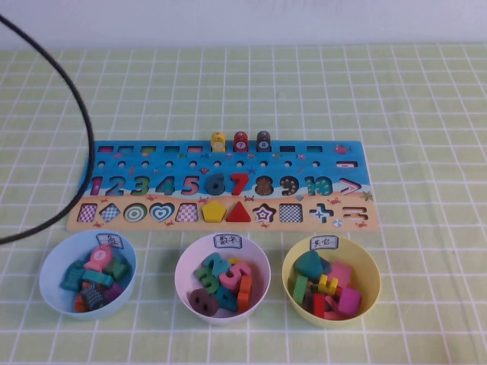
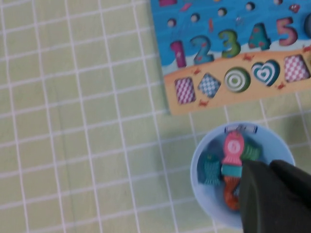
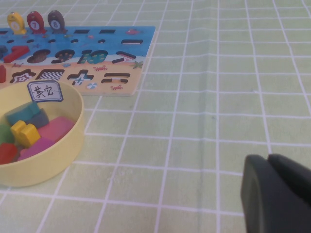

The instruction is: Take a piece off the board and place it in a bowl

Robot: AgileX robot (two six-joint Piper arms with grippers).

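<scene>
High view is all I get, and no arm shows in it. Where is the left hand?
Observer: The left hand overlaps the rim of the light blue bowl in the left wrist view.
Operator: And the right hand?
Observer: The right hand is over bare tablecloth, apart from the yellow bowl and the board.
</scene>
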